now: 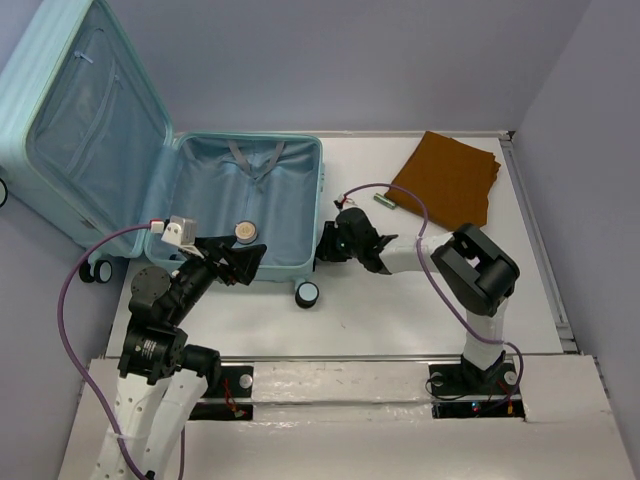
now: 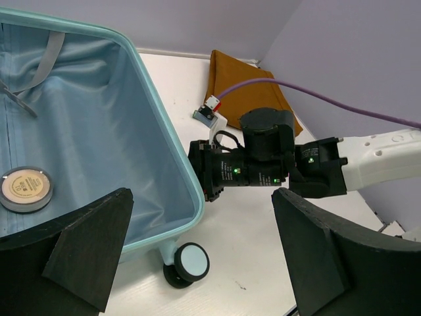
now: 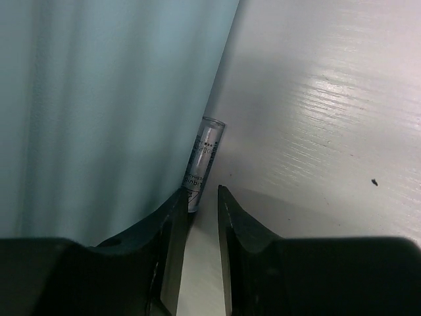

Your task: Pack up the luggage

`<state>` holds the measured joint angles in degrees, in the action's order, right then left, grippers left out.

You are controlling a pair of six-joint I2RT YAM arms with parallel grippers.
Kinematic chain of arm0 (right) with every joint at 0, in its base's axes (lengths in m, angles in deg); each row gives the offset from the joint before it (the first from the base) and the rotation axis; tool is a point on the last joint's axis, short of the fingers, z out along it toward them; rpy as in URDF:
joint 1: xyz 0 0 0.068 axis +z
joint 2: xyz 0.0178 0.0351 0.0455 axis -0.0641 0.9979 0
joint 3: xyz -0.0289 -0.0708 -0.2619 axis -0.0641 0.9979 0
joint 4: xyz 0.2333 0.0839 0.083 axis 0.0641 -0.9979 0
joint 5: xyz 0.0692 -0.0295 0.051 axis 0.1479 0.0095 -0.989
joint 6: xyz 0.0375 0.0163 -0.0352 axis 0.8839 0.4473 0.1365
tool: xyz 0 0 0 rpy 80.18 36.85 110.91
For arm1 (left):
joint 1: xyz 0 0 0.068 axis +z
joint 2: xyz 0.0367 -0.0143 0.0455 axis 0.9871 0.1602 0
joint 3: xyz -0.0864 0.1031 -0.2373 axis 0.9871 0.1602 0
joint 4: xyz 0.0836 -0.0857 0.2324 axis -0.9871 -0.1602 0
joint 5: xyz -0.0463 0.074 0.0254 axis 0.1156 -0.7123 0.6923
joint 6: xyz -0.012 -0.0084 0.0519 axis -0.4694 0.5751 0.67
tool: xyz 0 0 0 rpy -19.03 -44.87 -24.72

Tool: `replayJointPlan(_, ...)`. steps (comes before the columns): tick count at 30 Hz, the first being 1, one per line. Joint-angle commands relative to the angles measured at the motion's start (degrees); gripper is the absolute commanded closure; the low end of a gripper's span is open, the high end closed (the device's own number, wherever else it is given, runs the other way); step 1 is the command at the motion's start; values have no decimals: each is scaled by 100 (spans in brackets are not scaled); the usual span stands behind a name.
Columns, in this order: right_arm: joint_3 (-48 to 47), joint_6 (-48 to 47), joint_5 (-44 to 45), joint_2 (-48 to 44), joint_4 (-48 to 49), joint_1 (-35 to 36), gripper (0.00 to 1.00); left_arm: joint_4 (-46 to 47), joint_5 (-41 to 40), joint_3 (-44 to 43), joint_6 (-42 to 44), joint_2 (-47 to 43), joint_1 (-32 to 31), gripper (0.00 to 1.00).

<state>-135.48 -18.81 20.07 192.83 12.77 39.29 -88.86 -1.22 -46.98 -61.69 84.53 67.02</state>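
The luggage (image 1: 322,200), a pale aqua suitcase, lies open on the table with its lid (image 1: 80,130) leaning up at the left. A round tin (image 1: 246,233) lies on its lining and also shows in the left wrist view (image 2: 25,187). My left gripper (image 1: 240,262) is open and empty above the middle of the suitcase's near edge. My right gripper (image 1: 325,243) is low against the suitcase's outer right wall (image 3: 99,99). Its jaws stand narrowly apart. A small clear tube (image 3: 204,161) lies along the wall, just beyond the left fingertip (image 3: 181,197), not clamped.
A folded brown cloth (image 1: 447,177) lies at the back right, with a small green item (image 1: 383,200) beside it. A caster wheel (image 1: 308,293) sticks out at the suitcase's near right corner. Grey straps (image 1: 255,158) hang inside at the back. The right arm's purple cable (image 1: 400,195) loops over the table.
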Motion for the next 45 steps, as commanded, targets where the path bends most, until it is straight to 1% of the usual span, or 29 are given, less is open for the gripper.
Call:
replayJointPlan(1,69,-10,470,127,-100,238,70,298,122,39,42,-21,40,1)
replayJointPlan(4,69,-54,971,162,-433,405,70,298,122,39,42,-39,40,1)
replayJointPlan(6,60,-45,1279,180,-829,406,73,298,122,39,42,-47,40,1)
replayJointPlan(7,95,-19,1594,137,-926,406,74,298,122,39,42,-47,40,1)
replayJointPlan(8,139,-10,1788,67,-1022,406,76,289,122,39,42,-47,40,1)
replayJointPlan(11,245,-71,2562,-250,-1549,406,77,298,122,39,42,-39,40,1)
replayJointPlan(12,262,-106,2842,-346,-1568,406,77,298,122,39,42,-39,40,1)
replayJointPlan(15,280,-255,3056,-689,-1901,406,77,306,122,39,33,-39,40,1)
replayJointPlan(17,289,-387,2995,-926,-1911,406,75,306,122,39,33,-39,40,1)
replayJointPlan(19,289,-475,2557,-1067,-1806,406,71,306,122,39,33,-30,40,1)
replayJointPlan(20,324,-537,2346,-1129,-1675,406,65,306,122,39,33,-30,40,1)
replayJointPlan(21,376,-555,2109,-1199,-1369,406,62,306,131,39,33,-21,40,1)
replayJointPlan(22,394,-572,1689,-1226,-1236,406,57,306,131,48,33,-30,40,1)
replayJointPlan(24,438,-642,1571,-1217,-1007,406,52,306,131,39,33,-12,40,1)
replayJointPlan(25,377,-747,1832,-1182,-1014,406,53,306,131,39,33,-4,40,1)
replayJointPlan(26,333,-887,1878,-1182,-1032,310,53,306,139,39,33,-3,40,1)
replayJointPlan(27,237,-1176,1817,-1208,-1076,40,60,306,148,39,33,5,31,1)
replayJointPlan(28,193,-1266,1625,-1235,-1102,-154,68,306,148,39,42,5,31,1)
replayJointPlan(29,140,-1354,1467,-1270,-1146,-391,70,306,157,39,42,14,31,1)
replayJointPlan(30,-78,-1563,1030,-1287,-1355,-863,70,315,157,39,33,23,31,1)
replayJointPlan(31,-237,-1705,921,-1270,-1514,-1051,70,315,166,39,42,14,31,1)
replayJointPlan(32,-430,-1854,955,-1218,-1716,-1192,65,315,175,39,42,5,31,1)
replayJointPlan(33,-649,-2030,1034,-1148,-2179,-1307,62,324,166,48,42,5,31,1)
replayJointPlan(34,-1174,-2423,1061,-921,-2401,-1473,56,324,175,48,42,-12,31,1)
replayJointPlan(36,-1721,-2977,1096,-621,-3041,-1536,50,324,175,48,42,-21,22,1)
replayJointPlan(37,-2281,-3311,1105,-280,-3462,-1606,46,315,175,39,42,-30,31,1)
replayJointPlan(40,-2987,-3726,1026,214,-3879,-1677,45,315,166,39,51,-30,22,1)
replayJointPlan(42,-3513,-4191,903,626,-4159,-1747,44,315,166,39,42,-21,5,1)
replayJointPlan(45,-4077,-4596,1113,1048,-4415,-1800,43,315,175,39,42,-4,-4,1)
